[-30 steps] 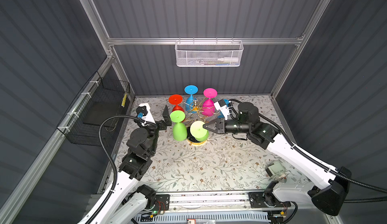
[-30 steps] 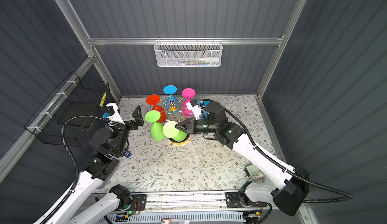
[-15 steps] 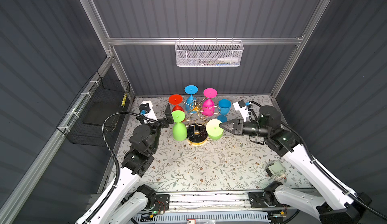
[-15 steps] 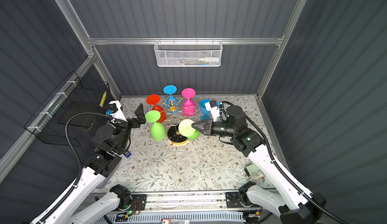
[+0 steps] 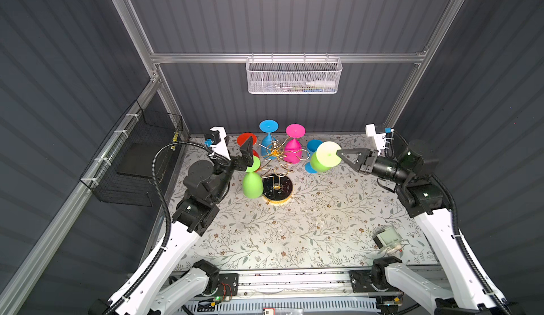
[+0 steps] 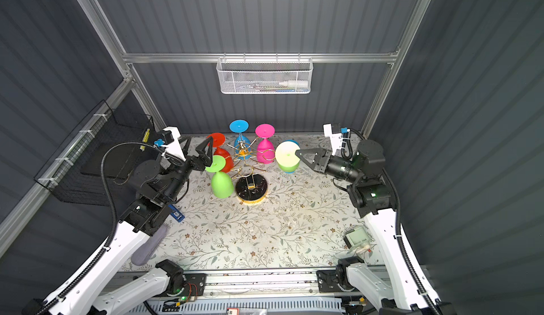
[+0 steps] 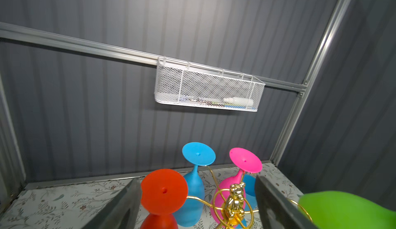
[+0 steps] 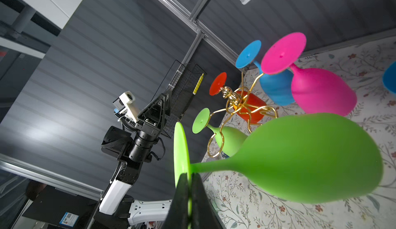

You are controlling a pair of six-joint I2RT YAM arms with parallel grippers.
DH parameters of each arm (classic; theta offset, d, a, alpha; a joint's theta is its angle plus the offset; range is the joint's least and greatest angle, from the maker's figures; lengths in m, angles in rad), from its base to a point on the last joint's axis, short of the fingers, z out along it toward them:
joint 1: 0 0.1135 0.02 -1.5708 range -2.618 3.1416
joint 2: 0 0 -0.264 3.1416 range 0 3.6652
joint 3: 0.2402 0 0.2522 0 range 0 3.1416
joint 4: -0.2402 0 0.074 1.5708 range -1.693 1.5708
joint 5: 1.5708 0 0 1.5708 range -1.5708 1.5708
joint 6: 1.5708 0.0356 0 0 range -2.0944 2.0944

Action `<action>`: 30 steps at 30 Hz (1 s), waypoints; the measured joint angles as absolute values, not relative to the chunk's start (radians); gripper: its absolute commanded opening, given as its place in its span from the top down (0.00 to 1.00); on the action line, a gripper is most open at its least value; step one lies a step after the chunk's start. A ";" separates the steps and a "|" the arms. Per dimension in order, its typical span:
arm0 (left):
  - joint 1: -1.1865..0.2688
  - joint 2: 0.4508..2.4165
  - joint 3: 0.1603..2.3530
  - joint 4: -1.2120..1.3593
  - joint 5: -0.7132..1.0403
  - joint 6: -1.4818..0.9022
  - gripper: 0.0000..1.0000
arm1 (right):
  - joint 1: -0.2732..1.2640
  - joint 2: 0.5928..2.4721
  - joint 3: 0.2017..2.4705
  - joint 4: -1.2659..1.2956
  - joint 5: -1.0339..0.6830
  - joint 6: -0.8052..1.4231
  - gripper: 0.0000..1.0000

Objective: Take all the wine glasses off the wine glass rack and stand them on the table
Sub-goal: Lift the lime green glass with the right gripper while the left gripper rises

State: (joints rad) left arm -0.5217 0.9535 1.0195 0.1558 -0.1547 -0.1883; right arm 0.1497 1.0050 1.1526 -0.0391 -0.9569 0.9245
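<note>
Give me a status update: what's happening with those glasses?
Right gripper shut on green glass foot, glass off rack. Left gripper open, empty, beside second green glass on rack. Nearby: blue glass on table.

Grey ribbed walls (image 5: 294, 19) enclose a floral-patterned tabletop (image 5: 294, 234).

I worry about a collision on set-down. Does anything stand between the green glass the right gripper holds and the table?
Yes, possibly: a blue wine glass stands on the table close by the right gripper's green wine glass, overlapping it in both top views. Toward the front nothing visible does.
</note>
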 measured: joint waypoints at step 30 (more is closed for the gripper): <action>-0.409 1.457 1.276 0.585 0.829 -0.643 0.22 | 0.133 1.100 1.337 0.405 -1.095 1.144 1.00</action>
